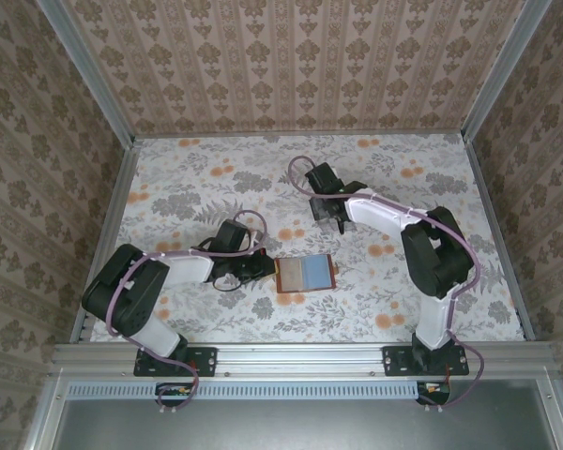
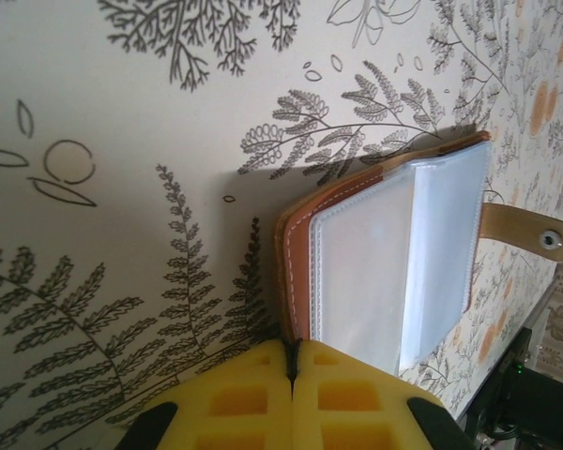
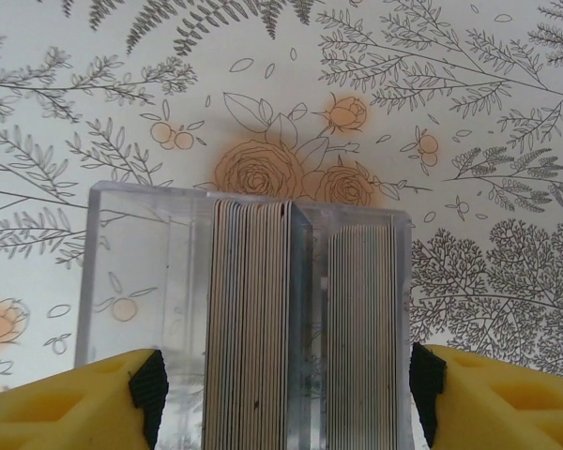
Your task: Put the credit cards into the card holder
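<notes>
right jaws released, straddling clear tray (image 3: 131, 272); credit cards (image 3: 253, 319) stand on edge dead between them. left jaws clenched at card holder (image 2: 375, 262) edge on desk (image 1: 188, 169).

The table (image 1: 432, 187) is covered edge to edge by a pale cloth printed with grey ferns and orange roses. A card holder (image 1: 305, 274) lies open on it near the front middle, its clear pockets facing up. Farther back, a clear tray (image 3: 131, 272) stands on the cloth just before a rose print, with cards (image 3: 253, 319) upright in it.
</notes>
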Robot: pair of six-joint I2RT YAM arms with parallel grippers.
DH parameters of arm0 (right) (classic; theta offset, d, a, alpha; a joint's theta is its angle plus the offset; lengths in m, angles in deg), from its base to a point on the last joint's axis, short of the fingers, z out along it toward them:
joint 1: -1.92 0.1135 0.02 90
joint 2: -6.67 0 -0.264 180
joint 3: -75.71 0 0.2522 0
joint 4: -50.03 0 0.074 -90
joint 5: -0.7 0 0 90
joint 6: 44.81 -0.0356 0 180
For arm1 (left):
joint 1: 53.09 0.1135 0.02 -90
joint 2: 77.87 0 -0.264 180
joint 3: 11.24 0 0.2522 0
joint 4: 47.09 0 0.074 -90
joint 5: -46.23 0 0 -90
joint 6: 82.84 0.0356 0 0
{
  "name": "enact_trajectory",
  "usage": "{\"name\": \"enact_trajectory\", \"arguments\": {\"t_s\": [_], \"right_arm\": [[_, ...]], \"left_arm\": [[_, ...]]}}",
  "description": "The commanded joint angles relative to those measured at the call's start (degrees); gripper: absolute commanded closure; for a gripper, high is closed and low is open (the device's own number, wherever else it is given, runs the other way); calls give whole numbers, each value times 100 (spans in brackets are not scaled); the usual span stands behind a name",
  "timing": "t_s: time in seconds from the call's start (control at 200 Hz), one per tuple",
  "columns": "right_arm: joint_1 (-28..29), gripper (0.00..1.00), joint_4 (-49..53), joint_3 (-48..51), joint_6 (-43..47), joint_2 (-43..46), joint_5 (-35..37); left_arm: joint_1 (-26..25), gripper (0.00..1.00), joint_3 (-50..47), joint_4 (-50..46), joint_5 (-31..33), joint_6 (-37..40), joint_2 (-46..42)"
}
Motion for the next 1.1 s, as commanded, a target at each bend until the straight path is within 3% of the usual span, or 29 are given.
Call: {"name": "enact_trajectory", "arguments": {"t_s": [0.0,0.55,0.795,1.095], "right_arm": [[-18,28,355,-328,187,-283,533],[-17,40,495,-244,351,-63,1334],[-18,55,375,-123,509,113,1350],[-9,84,433,-95,544,93,1202]], "left_arm": [[-9,96,16,-194,-36,116,-140],[1,97,63,-215,-63,87,-130],[-8,98,80,-322,-44,121,-126],[-4,99,41,-416,-5,184,-172]]}}
